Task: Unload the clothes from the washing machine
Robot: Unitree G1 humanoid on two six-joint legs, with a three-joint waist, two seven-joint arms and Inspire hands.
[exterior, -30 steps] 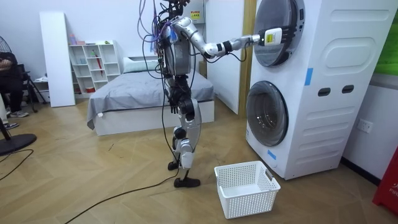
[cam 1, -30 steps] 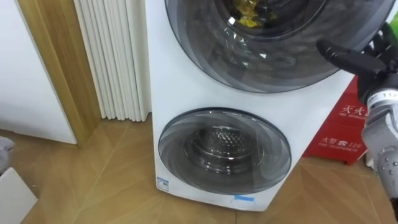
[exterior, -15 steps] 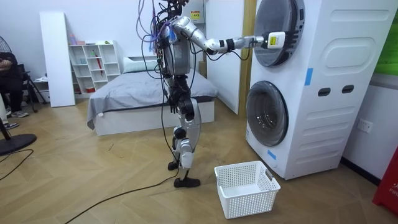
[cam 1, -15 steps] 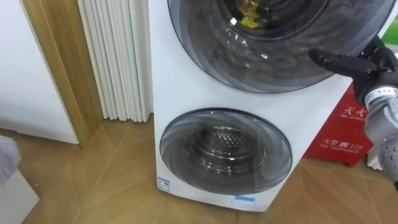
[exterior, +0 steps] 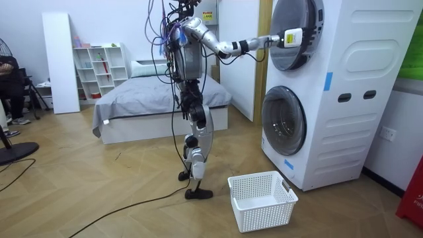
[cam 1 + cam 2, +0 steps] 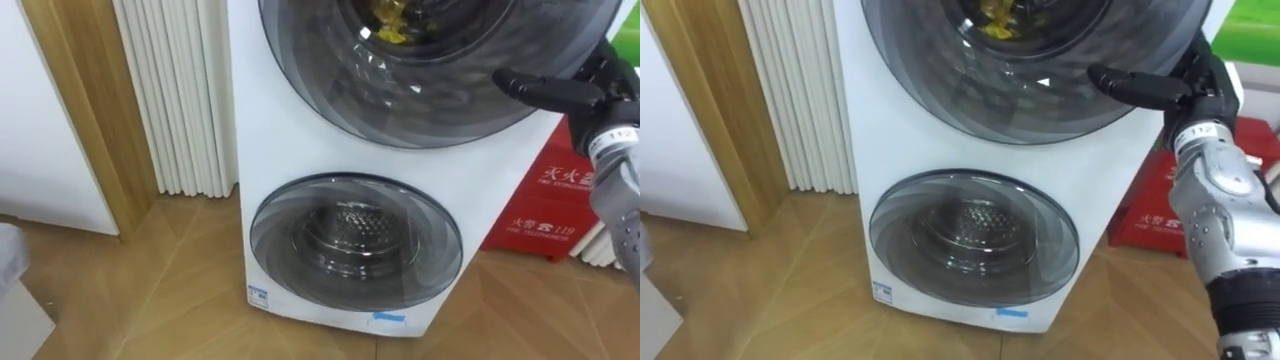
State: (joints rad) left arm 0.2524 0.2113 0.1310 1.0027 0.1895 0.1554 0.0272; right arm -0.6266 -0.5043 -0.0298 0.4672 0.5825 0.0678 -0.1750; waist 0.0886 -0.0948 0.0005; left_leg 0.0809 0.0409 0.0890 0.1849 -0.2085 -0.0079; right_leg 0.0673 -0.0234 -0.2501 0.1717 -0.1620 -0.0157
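Note:
A yellow garment (image 6: 390,22) (image 6: 995,12) lies behind the dark glass of the upper washing machine door (image 6: 420,90) (image 5: 294,33), which looks closed. My right hand (image 6: 560,92) (image 6: 1140,85) (image 5: 281,39) is open; its straight dark fingers point left and rest against the lower right rim of that door. In the room view I stand upright facing the stacked white machine, with the right arm stretched out at shoulder height.
The lower door (image 6: 355,250) is closed over an empty drum. A white laundry basket (image 5: 262,198) stands on the wooden floor between my feet and the machine. A red box (image 6: 545,200) sits right of the machine, a white ribbed panel (image 6: 175,90) left of it.
The right hand has barely moved at the upper door's rim. The head camera has shifted a little; the door stays closed.

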